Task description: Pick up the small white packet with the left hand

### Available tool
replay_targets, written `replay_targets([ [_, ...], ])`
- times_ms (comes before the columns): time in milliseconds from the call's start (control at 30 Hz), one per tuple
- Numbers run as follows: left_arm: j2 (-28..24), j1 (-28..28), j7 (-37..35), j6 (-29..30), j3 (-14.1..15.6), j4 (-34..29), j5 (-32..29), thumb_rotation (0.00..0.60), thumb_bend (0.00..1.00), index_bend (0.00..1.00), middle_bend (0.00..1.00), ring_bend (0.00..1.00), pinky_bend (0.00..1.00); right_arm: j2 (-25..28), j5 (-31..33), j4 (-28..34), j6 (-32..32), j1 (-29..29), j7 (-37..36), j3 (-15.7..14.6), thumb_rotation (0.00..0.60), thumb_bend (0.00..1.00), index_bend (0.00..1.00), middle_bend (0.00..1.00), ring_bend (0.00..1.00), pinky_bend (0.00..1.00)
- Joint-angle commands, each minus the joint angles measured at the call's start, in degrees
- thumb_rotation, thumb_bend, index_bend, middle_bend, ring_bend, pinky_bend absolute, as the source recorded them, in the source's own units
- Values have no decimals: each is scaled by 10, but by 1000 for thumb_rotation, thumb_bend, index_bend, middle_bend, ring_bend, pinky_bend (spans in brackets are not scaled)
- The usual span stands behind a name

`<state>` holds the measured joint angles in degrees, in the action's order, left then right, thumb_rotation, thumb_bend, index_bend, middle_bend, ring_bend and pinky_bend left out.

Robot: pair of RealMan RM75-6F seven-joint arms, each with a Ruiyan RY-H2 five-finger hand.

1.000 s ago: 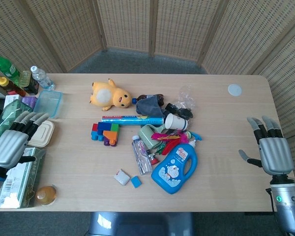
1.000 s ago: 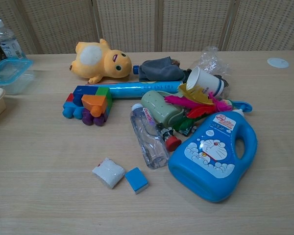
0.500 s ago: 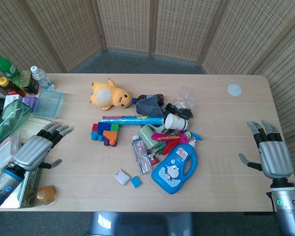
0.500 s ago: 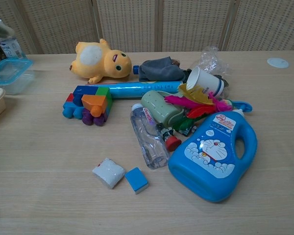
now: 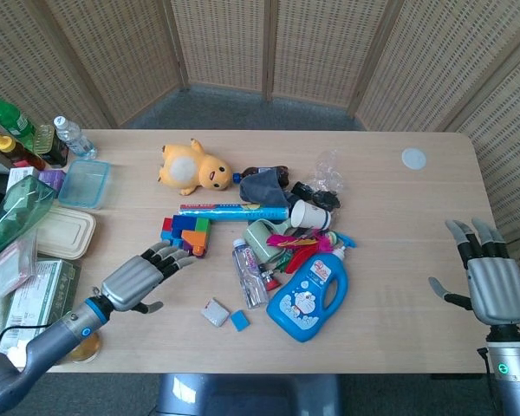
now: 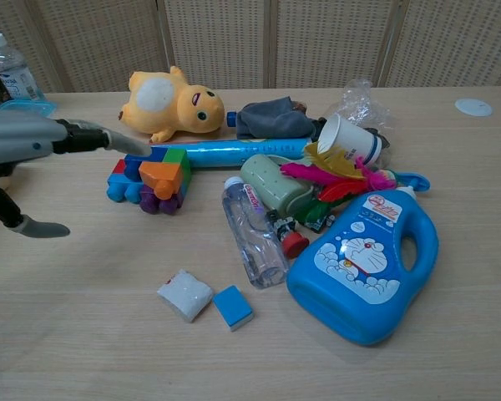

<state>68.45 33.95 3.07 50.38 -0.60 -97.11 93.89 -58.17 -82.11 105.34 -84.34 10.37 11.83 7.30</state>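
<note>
While the left hand (image 5: pixel 141 279) hovers over the table (image 5: pixel 390 303) with fingers spread and nothing in them, the head view puts the small white packet (image 5: pixel 214 312) lower and to its right, near but apart. A small blue block (image 5: pixel 239 321) lies just beside the packet, and a clear plastic bottle (image 5: pixel 250 273) and a blue detergent jug (image 5: pixel 309 292) sit further right. The right hand (image 5: pixel 490 276) hangs open over the table's right side, holding nothing.

From the chest view, the left hand (image 6: pixel 35 149) enters at the left, fingers extended toward the building blocks (image 6: pixel 150 178), thumb apart below. The packet (image 6: pixel 184 295) rests flat on the table, untouched, against the blue block (image 6: pixel 232 307).
</note>
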Motion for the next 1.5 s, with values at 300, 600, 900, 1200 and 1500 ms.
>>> replay_targets([
  [300, 121, 24, 65, -25, 11, 68, -22, 600, 303, 30, 91, 0, 0, 12, -6, -5, -19, -19, -22, -3, 506, 236, 80, 163, 0, 0],
  [600, 168, 28, 103, -23, 16, 90, -42, 600, 304, 191, 74, 0, 0, 15, -11, -9, -24, -26, -33, -4, 505, 236, 76, 162, 0, 0],
  [900, 191, 36, 125, -33, 26, 107, -56, 600, 303, 192, 62, 0, 0, 19, -13, -15, -31, -34, -45, -3, 505, 236, 73, 162, 0, 0],
  [1200, 227, 46, 132, -35, 30, 135, -55, 600, 304, 209, 60, 0, 0, 24, -12, -18, -34, -40, -54, -2, 504, 237, 72, 162, 0, 0],
  [1500, 253, 53, 140, -40, 38, 160, -58, 600, 303, 239, 66, 0, 0, 27, -11, -24, -40, -49, -67, -2, 506, 236, 72, 162, 0, 0],
])
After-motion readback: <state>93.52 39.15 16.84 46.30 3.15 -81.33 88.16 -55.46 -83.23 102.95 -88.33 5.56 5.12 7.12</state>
